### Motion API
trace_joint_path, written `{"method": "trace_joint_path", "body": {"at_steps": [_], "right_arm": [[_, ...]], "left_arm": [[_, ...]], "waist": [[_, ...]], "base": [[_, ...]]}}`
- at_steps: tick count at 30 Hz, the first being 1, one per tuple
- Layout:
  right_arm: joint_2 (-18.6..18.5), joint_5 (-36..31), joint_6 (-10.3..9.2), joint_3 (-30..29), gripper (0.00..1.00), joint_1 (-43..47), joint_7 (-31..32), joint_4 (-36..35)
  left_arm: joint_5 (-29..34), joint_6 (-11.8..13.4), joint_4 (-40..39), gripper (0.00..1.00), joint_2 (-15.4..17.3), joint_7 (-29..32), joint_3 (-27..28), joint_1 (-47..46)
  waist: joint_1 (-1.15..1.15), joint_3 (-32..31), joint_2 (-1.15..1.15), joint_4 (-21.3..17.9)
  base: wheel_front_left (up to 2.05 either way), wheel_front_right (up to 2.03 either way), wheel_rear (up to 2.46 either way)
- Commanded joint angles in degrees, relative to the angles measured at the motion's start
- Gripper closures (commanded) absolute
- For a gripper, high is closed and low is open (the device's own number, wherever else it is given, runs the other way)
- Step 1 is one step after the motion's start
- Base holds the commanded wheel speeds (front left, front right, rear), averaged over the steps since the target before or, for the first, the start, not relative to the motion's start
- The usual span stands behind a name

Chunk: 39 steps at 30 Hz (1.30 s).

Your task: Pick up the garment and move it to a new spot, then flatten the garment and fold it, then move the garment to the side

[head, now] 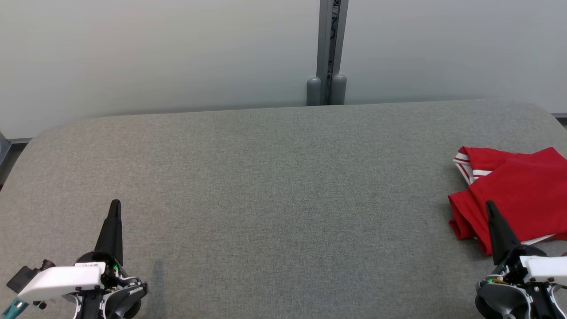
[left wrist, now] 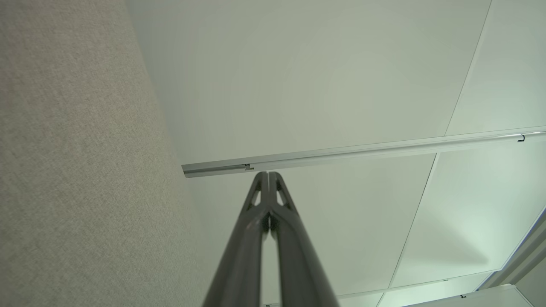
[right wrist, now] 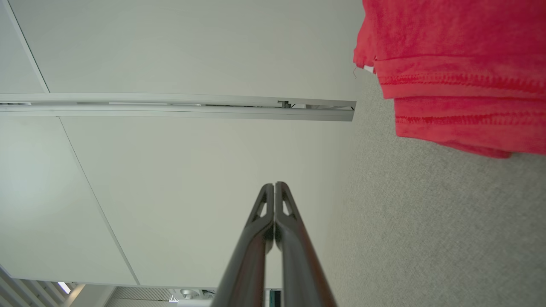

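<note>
The left gripper [head: 115, 205] is seen over the near left of the grey padded table [head: 283, 190]. Its two dark fingers are pressed together and nothing is held between them. The right gripper [head: 490, 207] is likewise closed tip to tip and empty, as is shown plainly in the right wrist view. The red garment [head: 525, 190], folded and edged with white stripes, is laid at the table's right edge. The right gripper's fingers are seen in front of the garment's near left corner. In the right wrist view they are pointed past the cloth, clear of it.
</note>
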Motion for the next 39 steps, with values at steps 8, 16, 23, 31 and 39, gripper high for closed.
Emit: {"method": "trace_joint_path", "body": {"at_steps": [8, 16, 23, 31, 39], "right_arm": [[-0.2, -0.3, 0.02, -0.1, 1.0, -0.5, 0.1, 0.1], [-0.2, -0.2, 0.02, -0.1, 1.0, -0.5, 0.1, 0.1], [-0.2, -0.3, 0.02, -0.1, 1.0, -0.5, 0.1, 0.1], [-0.2, -0.3, 0.02, -0.1, 1.0, -0.5, 0.2, 0.1], [-0.2, -0.3, 0.02, -0.1, 1.0, -0.5, 0.2, 0.1]], "left_arm": [[0.0, 0.0, 0.0, 1.0, 0.1, 0.2, 0.3, -0.7], [0.0, 0.0, 0.0, 1.0, 0.1, 0.2, 0.3, -0.7], [0.0, 0.0, 0.0, 1.0, 0.1, 0.2, 0.3, -0.7], [0.0, 0.0, 0.0, 1.0, 0.1, 0.2, 0.3, -0.7], [0.0, 0.0, 0.0, 1.0, 0.1, 0.2, 0.3, -0.7]], "waist": [[0.0, 0.0, 0.0, 0.0], [0.0, 0.0, 0.0, 0.0], [0.0, 0.0, 0.0, 0.0], [0.0, 0.0, 0.0, 0.0], [0.0, 0.0, 0.0, 0.0]], "base": [[0.0, 0.0, 0.0], [0.0, 0.0, 0.0], [0.0, 0.0, 0.0], [0.0, 0.0, 0.0], [0.0, 0.0, 0.0]]}}
